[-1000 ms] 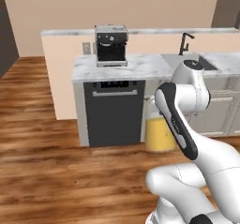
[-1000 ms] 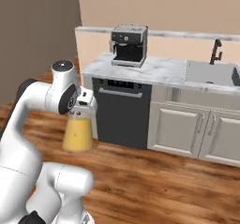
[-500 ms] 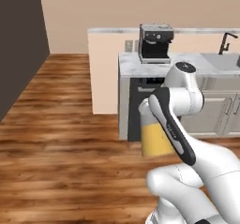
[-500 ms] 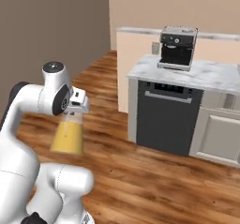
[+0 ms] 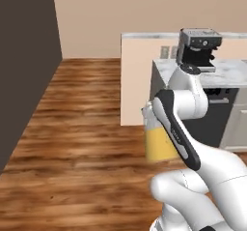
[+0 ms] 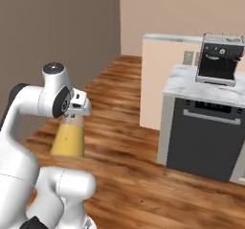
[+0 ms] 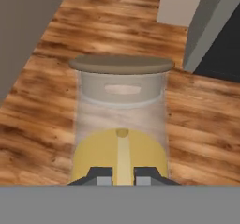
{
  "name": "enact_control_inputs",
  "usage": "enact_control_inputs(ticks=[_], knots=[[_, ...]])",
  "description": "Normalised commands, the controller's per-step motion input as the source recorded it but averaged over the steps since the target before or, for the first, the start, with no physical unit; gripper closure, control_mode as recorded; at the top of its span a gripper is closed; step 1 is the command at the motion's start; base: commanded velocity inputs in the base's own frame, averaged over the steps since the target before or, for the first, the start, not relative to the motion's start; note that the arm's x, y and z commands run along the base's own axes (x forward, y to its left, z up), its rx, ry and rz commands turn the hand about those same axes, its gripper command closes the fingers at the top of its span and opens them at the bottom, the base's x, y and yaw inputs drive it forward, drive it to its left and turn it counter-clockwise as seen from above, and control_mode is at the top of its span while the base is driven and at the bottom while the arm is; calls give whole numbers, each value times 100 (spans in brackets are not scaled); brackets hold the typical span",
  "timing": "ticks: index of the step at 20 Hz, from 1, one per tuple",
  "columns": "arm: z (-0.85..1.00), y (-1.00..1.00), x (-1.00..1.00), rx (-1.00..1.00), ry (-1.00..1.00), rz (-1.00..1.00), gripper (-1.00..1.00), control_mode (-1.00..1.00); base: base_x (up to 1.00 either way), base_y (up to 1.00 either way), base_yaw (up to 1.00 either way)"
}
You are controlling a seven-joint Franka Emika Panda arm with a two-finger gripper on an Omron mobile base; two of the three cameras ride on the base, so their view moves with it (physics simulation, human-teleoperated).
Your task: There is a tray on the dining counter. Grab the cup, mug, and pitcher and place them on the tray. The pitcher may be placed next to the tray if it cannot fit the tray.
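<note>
We see our gripper (image 7: 123,175) with its fingers nearly closed, pinching the pitcher (image 6: 68,139) of orange juice and holding it up over the wood floor (image 5: 82,128). The black coffee machine (image 6: 218,59) shows no words we can read

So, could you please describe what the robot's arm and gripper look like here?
The arm is glossy white with rounded links, a black strip along one link and dark grey joint caps. The gripper has a small white body and two short dark fingertips. No cables are visible.
</note>
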Motion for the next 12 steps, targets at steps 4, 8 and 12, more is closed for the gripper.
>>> enact_control_inputs(ticks=[4, 8, 12], knots=[[0, 0, 0, 0, 0, 0, 100, 100, 100, 100, -13], [0, 0, 0, 0, 0, 0, 100, 100, 100, 100, -21], [0, 0, 0, 0, 0, 0, 100, 100, 100, 81, -28]])
